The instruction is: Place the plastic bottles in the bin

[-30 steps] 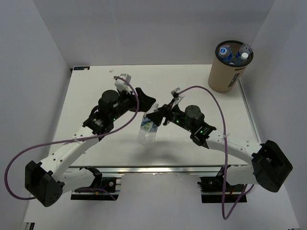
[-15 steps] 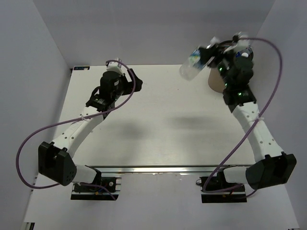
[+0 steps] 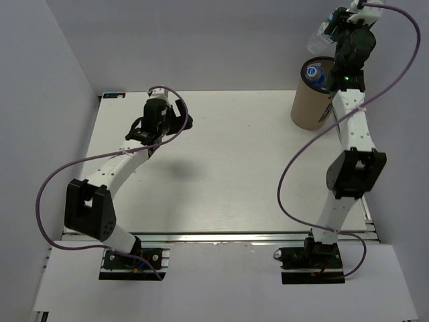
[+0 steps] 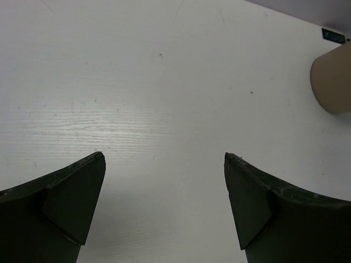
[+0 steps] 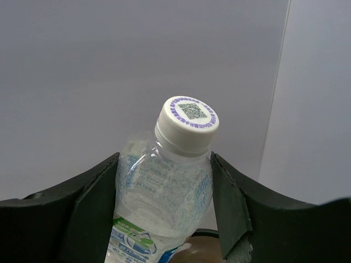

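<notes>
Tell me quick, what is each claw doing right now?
Left gripper: open, holding nothing.
Right gripper: shut on a plastic bottle.

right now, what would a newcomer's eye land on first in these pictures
The right gripper is held high at the far right, clamping a clear white-capped water bottle above the tan bin. A blue-capped bottle already sits inside it. The left gripper hangs open and empty over the table.

Robotics lab test cell. Bare white table (image 3: pixel 234 181) boxed in by plain pale wall panels (image 3: pixel 201 40) on three sides. Aluminium extrusion rail (image 3: pixel 221 238) along near edge, two white robot arms (image 3: pixel 114 168) bolted there. Purple cables (image 3: pixel 50 194) looping loose from arms.
</notes>
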`<state>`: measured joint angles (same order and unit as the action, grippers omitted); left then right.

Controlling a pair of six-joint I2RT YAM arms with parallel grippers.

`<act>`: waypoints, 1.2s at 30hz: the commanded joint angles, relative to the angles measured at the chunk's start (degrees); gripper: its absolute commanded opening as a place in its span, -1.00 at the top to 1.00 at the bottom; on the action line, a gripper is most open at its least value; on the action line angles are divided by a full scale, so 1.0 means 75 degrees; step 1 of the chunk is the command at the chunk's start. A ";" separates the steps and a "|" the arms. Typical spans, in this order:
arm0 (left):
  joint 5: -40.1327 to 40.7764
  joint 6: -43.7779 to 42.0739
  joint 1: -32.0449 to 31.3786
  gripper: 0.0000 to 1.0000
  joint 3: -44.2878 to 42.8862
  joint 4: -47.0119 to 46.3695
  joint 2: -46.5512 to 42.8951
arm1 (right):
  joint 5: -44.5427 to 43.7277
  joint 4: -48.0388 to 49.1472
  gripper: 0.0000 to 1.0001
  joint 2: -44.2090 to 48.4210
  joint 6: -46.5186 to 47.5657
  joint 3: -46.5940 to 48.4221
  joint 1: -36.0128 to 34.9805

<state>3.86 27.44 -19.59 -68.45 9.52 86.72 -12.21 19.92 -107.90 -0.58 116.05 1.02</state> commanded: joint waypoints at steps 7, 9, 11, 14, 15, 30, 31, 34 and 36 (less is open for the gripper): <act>0.0399 -0.0213 0.0081 -0.96 -0.0132 0.0172 -0.0043 | -0.1137 0.0613 0.85 -0.1879 0.1634 0.1426 0.0228; 0.0481 -0.0272 0.0105 -0.96 -0.0132 0.0231 -0.0066 | -0.1406 0.0602 0.85 -0.1984 0.1787 0.1344 0.0263; 0.0493 -0.0295 0.0116 -0.97 -0.0097 0.0219 -0.0078 | -0.1559 0.0497 0.85 -0.2008 0.1893 0.1320 0.0275; 0.0482 -0.0296 0.0117 -0.96 -0.0073 0.0231 -0.0066 | -0.1642 0.0437 0.86 -0.1810 0.1975 0.1074 0.0275; 0.0470 -0.0296 0.0117 -0.96 -0.0062 0.0231 -0.0055 | -0.1654 0.0472 0.86 -0.1751 0.2010 0.0900 0.0275; 0.0212 -0.0167 0.0128 -0.97 0.0102 0.0231 -0.0125 | -0.1688 0.0003 0.86 -0.1575 0.1086 -0.1069 0.0193; 0.0212 -0.0167 0.0128 -0.96 0.0126 0.0231 -0.0148 | -0.1724 0.0015 0.87 -0.1610 0.1062 -0.1175 0.0169; 0.0294 -0.0155 0.0128 -0.96 0.0301 0.0219 -0.0359 | -0.1957 -0.0335 0.92 -0.1820 0.1190 -0.1259 0.0076; 0.0376 -0.0143 0.0128 -0.96 0.0383 0.0243 -0.0510 | -0.2215 -0.0511 0.95 -0.1891 0.1261 -0.1351 0.0017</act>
<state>6.22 26.00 -18.87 -66.70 11.07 86.91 -24.75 27.49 -118.83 9.41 109.62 2.66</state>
